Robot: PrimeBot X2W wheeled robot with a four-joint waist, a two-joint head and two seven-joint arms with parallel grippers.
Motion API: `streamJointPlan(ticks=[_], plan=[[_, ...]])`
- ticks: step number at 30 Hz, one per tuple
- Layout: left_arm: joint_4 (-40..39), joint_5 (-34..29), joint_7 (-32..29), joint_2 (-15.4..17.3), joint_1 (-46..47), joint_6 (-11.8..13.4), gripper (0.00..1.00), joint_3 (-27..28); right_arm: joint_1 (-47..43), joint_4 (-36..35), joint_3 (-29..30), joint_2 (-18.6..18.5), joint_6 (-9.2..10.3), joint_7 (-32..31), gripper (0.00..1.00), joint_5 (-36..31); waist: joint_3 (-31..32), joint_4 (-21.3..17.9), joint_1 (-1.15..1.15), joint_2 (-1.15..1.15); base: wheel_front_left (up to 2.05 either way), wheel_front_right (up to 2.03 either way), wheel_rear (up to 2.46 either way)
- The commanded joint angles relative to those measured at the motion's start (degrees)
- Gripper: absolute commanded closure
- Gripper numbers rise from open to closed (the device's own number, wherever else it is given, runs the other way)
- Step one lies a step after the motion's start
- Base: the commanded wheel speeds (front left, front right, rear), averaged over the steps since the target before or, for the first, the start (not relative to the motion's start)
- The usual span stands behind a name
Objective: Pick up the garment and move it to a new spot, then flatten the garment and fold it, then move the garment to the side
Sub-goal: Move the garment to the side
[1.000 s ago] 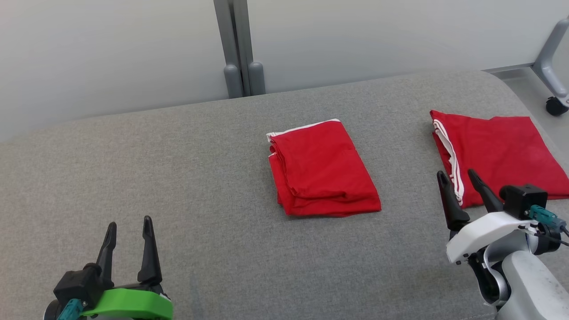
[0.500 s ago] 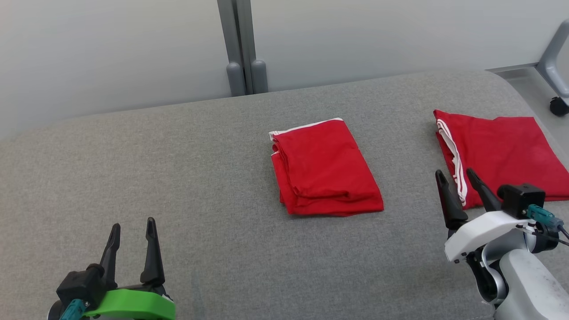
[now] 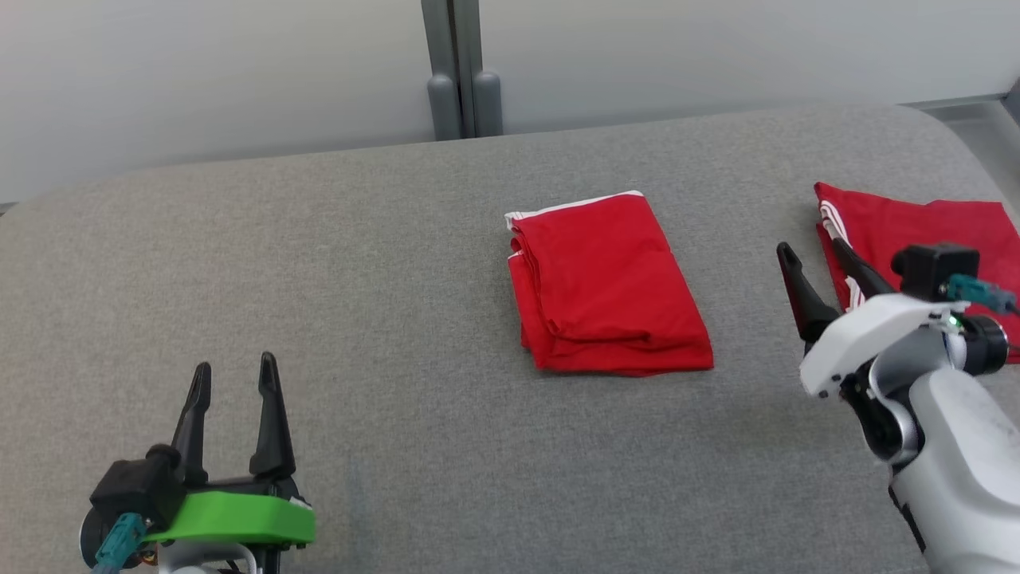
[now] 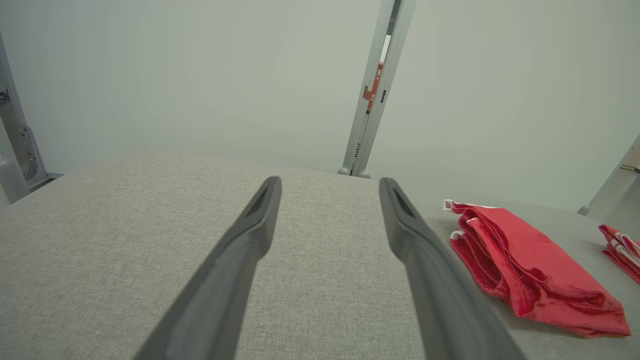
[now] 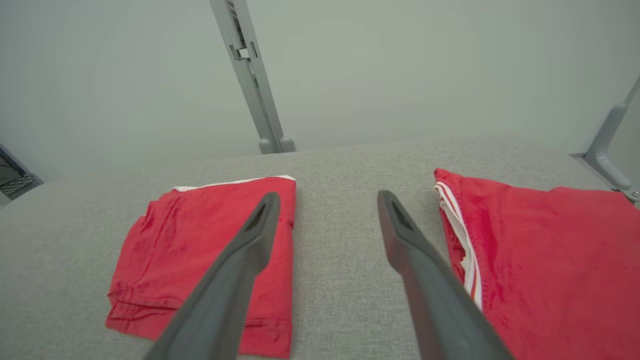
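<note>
Garment count first: two red pieces lie on the grey fabric-covered desk (image 3: 358,263). The garment (image 3: 610,283) sits near the middle of the head view, just toward 3 o'clock. It is folded into a rough rectangle, with white trim along its 12 o'clock edge and stacked layers showing on its 9 o'clock side. A second red garment (image 3: 916,227) lies flat at the 3 o'clock edge, with white stripes down the side that faces the first. A strip of bare desk separates the two. One grey upright post (image 3: 462,72) stands at 12 o'clock behind the desk, against a pale wall.

Two sets of jaws are in view, each with two dark fingers, and both are released, spread wide and gripping nothing. The left jaws stand at 7 o'clock on a green mount, well apart from the garment. In the left wrist view the garment (image 4: 525,265) lies at 4 o'clock, outside the fingers, and only bare desk shows between them. The right jaws stand at 4 o'clock on a white mount, just beside the garment's 3 o'clock edge. In the right wrist view the gap between the fingers frames the bare strip: the garment (image 5: 165,260) is at 8 o'clock behind one finger, and the second piece is at 4 o'clock behind the other. Those fingers do not touch cloth.
</note>
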State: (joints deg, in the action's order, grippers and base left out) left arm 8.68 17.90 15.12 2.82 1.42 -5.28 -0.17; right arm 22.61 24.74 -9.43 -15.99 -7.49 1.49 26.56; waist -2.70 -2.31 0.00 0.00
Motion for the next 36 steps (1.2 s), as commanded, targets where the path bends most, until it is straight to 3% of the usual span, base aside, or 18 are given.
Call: streamJointPlan(ticks=[1,6,10,23,24,26,31,36], plan=[[-0.8,0.2,0.0,0.2,1.4,0.4,0.0,-0.2,2.5,0.9,0.3,-0.3,0.02,-3.3,0.0,0.6,-3.4,2.6,0.0,0.0,0.0,0.0,0.0],[-2.4,1.0,0.0,0.2,4.3,0.6,0.0,-1.7,12.0,7.7,0.0,-1.2,0.02,-19.0,0.0,0.1,-8.8,7.4,0.0,0.0,0.0,0.0,0.0],[-2.8,2.0,0.0,0.2,5.5,1.0,0.0,-2.8,16.1,12.6,0.9,0.1,0.02,-24.4,0.0,0.4,-11.3,10.0,0.0,0.0,0.0,0.0,0.0],[-2.6,3.0,0.0,0.2,7.1,1.3,0.0,-3.7,19.0,25.5,5.7,4.2,0.02,-26.5,0.0,-6.7,-14.3,13.7,0.0,0.0,0.0,0.0,0.0],[-2.5,2.9,0.0,0.2,7.2,1.3,0.0,-3.7,18.7,26.4,5.5,4.8,0.01,-27.3,0.5,-7.1,-14.3,13.6,0.0,0.0,0.0,0.0,0.0],[-2.6,2.9,0.0,0.2,7.3,1.3,0.0,-3.6,18.5,27.2,4.9,5.2,0.0,-28.0,1.0,-7.9,-14.2,13.4,0.0,0.0,0.0,0.0,0.0],[-2.7,3.0,0.0,0.2,6.7,1.2,0.0,-3.5,17.9,25.5,-0.2,2.9,0.05,-30.0,1.0,-10.0,-13.1,11.7,0.0,0.0,0.0,0.0,0.0],[-3.8,3.0,0.0,0.2,5.4,1.5,0.0,-3.1,20.7,17.8,-8.7,-1.7,0.06,-33.4,1.0,-8.8,-11.7,8.1,0.0,0.0,0.0,0.0,0.0]])
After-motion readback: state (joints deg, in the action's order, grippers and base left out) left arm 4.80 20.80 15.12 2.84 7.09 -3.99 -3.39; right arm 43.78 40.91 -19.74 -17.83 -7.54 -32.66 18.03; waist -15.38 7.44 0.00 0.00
